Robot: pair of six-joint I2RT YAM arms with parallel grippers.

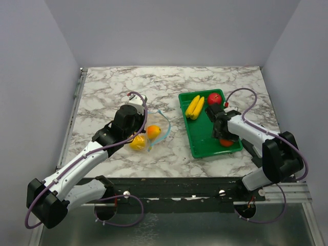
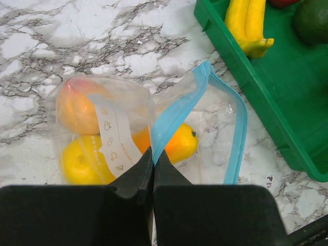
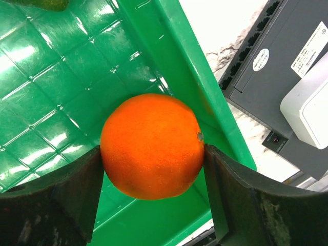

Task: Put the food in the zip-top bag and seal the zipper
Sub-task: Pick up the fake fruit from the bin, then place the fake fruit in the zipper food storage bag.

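We've got the left gripper (image 2: 152,163) pressed together on the zipper (image 2: 177,115) of the zip-top bag (image 2: 123,100), mid worktop (image 1: 128,84). The right gripper (image 3: 152,154) clasps the orange (image 3: 148,136) in the green tray's (image 3: 174,46) near corner. Risk: it's round & slick, so we may pop it out w/ an off-centre squeeze.
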